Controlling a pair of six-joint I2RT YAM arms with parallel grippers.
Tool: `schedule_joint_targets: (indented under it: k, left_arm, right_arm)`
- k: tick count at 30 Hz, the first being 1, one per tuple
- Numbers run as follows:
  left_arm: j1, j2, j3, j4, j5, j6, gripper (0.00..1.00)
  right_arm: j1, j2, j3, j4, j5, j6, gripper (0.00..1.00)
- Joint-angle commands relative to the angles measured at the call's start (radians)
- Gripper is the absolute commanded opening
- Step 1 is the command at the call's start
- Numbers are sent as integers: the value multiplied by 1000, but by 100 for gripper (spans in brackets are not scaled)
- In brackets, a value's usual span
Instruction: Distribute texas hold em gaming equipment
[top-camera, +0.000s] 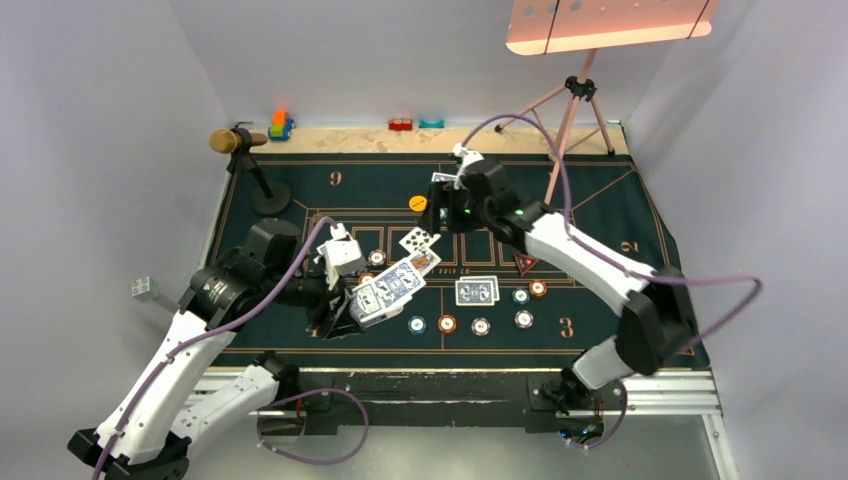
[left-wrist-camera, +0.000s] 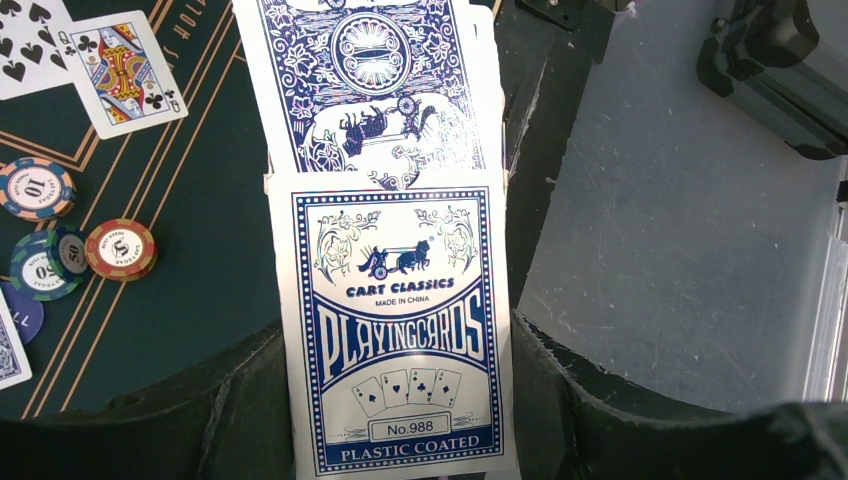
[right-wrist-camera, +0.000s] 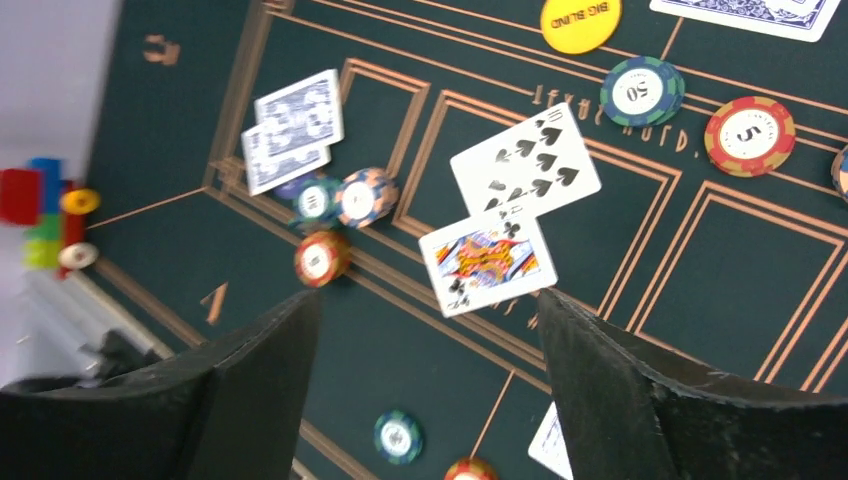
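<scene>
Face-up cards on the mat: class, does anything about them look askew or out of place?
Yes. The spades card and the queen of clubs both lie tilted, straddling the gold box lines of the mat instead of sitting square inside a box.

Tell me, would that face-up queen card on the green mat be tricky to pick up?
Probably. The queen card lies almost flat, partly on the spades card, so it likely offers little edge to pinch. It looks thin, so it may flex when lifted. The card box in the left gripper reads plastic coated, so the queen could slide if pushed.
</scene>
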Motion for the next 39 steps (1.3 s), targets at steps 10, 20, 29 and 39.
schedule_joint_targets:
  k: [10, 20, 29, 39]
  left_arm:
    - [8, 22, -16, 55, -38, -7, 21]
    - [8, 39, -14, 72, -68, -9, 20]
    - [8, 35, -12, 74, -64, -10, 20]
    - [9, 28, -2, 65, -47, -10, 20]
  right_arm:
    - [-61, -419, -196, 5, -558, 93, 92]
    - [53, -368, -195, 105, -623, 159, 95]
    - [100, -273, -164, 191, -648, 223, 96]
    - [106, -261, -203, 241, -612, 282, 89]
